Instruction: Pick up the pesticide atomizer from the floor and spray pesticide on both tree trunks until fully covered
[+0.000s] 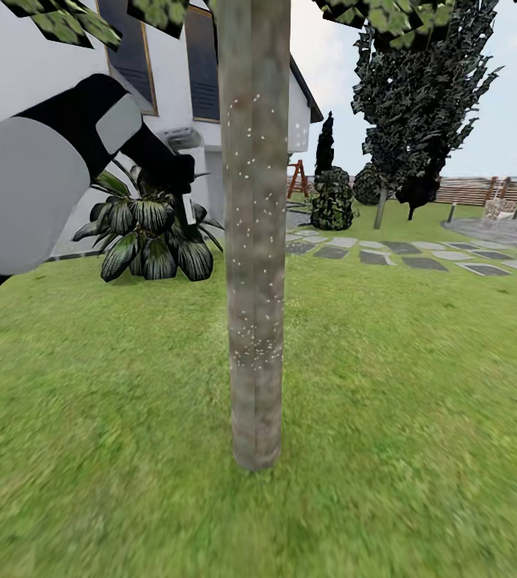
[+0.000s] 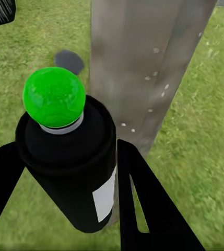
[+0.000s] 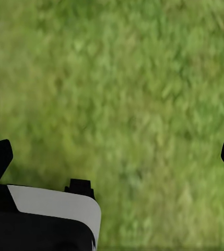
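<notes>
Tree trunk (image 1: 254, 241) upright on lawn (image 1: 411, 401), white pesticide specks (image 1: 246, 172) scattered over bark. Left gripper (image 2: 65, 172) raised just beside trunk, fingers (image 2: 143, 209) clamped on pesticide atomizer (image 2: 70, 162); bottle black w/ white label, green top, close to trunk, not touching. Right gripper (image 3: 112, 151) over grass, fingers spread wide, nothing between. Palm-like plant (image 1: 150, 233) behind trunk, near house wall (image 1: 26, 64).

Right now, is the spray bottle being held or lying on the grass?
Held. The left jaws clamp the black spray bottle on both sides, close to the tree trunk.
</notes>
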Available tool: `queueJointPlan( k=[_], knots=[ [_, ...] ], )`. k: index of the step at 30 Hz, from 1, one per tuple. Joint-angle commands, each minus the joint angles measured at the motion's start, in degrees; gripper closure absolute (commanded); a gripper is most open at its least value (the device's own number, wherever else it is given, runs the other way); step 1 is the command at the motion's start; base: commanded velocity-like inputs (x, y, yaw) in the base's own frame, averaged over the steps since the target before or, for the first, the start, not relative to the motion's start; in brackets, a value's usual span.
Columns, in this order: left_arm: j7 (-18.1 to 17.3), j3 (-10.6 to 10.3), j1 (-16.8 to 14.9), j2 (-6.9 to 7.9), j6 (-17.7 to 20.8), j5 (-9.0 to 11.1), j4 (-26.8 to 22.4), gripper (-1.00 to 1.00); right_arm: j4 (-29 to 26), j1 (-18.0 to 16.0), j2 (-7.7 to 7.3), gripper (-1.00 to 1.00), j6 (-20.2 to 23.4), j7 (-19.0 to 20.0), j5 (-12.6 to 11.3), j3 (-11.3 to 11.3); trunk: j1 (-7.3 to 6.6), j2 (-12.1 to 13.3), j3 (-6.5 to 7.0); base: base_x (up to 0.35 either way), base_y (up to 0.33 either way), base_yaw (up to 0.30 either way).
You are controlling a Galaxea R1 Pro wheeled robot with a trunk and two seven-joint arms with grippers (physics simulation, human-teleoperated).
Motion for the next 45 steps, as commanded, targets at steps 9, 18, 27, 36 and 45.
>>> queueJointPlan(
  k=[9, 18, 27, 36, 45],
  knots=[
    [-0.21, 2.99, 0.0, -4.4, 0.0, 0.3, 0.17, 1.0, 0.0, 0.0, 0.0, -1.0, 0.0, 0.0, 0.0, 0.02, 0.0, 0.0, 0.0, 0.0, 0.0, 0.0],
    [-0.05, 3.61, 0.0, -4.72, -0.07, 0.08, 2.05, 1.0, 0.0, 0.0, -0.01, -1.0, 0.0, 0.0, 0.0, 0.01, 0.0, 0.0, 0.0, 0.0, 0.0, 0.0],
    [0.04, 3.62, 1.27, -4.68, -0.26, 0.07, 2.23, 1.0, 0.0, 0.0, 0.01, -1.0, 0.0, 0.0, 0.0, -0.02, 0.0, 0.0, 0.0, 0.0, 0.0, 0.0],
    [-0.04, 3.61, 8.18, -4.71, -2.38, -0.07, 2.22, 1.0, 0.0, 0.0, -0.02, -1.0, 0.0, 0.0, 0.0, 0.02, 0.0, 0.0, 0.0, 0.0, 0.0, 0.0],
    [-0.04, 3.61, 13.32, -4.67, -5.57, -0.15, 2.16, 1.0, 0.0, 0.0, 0.0, -1.0, 0.0, 0.0, 0.0, -0.03, 0.0, 0.0, 0.0, 0.0, 0.0, 0.0]
  ],
)
